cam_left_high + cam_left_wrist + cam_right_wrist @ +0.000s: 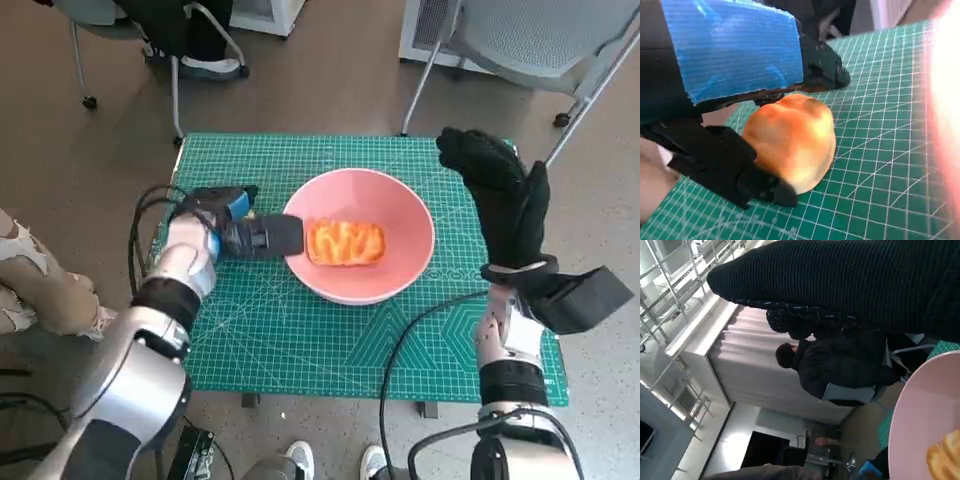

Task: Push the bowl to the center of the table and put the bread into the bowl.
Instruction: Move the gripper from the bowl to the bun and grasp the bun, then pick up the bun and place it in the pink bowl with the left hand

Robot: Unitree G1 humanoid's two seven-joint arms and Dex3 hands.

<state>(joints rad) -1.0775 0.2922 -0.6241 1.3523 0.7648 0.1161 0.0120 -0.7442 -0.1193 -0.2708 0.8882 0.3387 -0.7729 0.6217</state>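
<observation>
From the head camera, the bread [345,242] is a glazed golden-brown roll with a twisted top, lying in the middle of the pink bowl [415,215]. The bowl stands about centre on the green mat [300,340]. The left hand [235,232] reaches in low from the left, its black fingertips over the mat left of the bowl. The right hand [505,200] is raised to the right of the bowl, fingers spread and holding nothing.

The left wrist camera shows a rounded golden loaf on the mat with black fingers [725,165] on either side, touching it, and a pink blur alongside. I cannot tell whether that hand truly grips it.

In the right wrist camera the glove crosses the picture. The bowl's rim and a corner of bread show beneath it, with a seated person [840,365] in dark clothes beyond.
</observation>
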